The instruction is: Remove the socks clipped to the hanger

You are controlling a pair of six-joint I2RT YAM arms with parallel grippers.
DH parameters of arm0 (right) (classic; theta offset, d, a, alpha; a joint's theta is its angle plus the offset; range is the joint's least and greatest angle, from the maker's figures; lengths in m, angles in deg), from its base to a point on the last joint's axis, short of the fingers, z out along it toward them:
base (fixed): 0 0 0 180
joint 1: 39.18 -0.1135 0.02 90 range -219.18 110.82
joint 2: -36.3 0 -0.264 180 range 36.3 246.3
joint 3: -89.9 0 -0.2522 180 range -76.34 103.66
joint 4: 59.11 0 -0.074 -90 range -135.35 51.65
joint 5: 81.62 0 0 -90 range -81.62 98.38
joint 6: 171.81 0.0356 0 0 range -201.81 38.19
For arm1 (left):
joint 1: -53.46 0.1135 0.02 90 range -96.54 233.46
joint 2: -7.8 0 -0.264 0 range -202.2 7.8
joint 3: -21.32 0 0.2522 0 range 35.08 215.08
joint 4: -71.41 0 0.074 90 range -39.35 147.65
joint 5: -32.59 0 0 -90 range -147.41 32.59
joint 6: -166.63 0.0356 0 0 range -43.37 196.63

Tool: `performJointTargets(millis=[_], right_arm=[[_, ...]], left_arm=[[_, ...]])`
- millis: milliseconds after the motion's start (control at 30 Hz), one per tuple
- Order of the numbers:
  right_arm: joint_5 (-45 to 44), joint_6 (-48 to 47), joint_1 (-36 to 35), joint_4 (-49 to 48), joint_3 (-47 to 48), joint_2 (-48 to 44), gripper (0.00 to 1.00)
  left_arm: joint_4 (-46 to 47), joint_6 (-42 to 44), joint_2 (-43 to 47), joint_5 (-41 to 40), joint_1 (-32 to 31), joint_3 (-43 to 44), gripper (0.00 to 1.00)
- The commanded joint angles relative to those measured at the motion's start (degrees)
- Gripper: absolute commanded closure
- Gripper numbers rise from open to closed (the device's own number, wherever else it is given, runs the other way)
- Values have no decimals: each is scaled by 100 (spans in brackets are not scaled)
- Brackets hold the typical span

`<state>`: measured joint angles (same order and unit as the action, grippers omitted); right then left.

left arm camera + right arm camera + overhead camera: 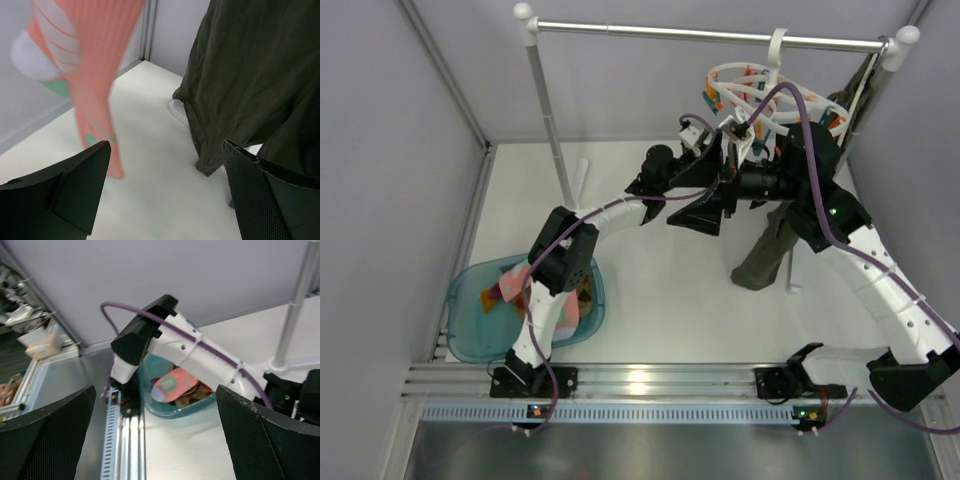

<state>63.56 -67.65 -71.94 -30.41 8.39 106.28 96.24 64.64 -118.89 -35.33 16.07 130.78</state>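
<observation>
The white oval hanger (760,95) with orange and teal clips hangs from the rail at the back right. A pink sock (85,60) with teal and white patterning hangs down in the left wrist view, blurred, beyond my left finger (75,185). My left gripper (165,190) is open and empty; in the top view it (705,170) is just below the hanger. My right gripper (155,435) is open and empty, close beside the left one (715,205). More socks lie in the blue basin (465,330), a pink one on top (175,385).
A long dark olive garment (770,250) hangs at the right, close to my left gripper's right finger (270,200). The rail (700,35) rests on silver metal posts (550,110). Grey walls close in both sides. A metal track (650,385) runs along the near edge.
</observation>
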Motion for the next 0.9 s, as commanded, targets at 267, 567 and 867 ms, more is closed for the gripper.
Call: performJointTargets(millis=[267,567,867], right_arm=[[2366,-203,-222,-428,334,588,1],[1901,-711,-328,104,334,139,1],[2252,-931,-556,70,-281,-440,1]], left_arm=[[360,179,-874,-801,12,1372,18],[360,425,-1007,-1373,21,1532,98],[360,425,-42,-2525,109,311,100]])
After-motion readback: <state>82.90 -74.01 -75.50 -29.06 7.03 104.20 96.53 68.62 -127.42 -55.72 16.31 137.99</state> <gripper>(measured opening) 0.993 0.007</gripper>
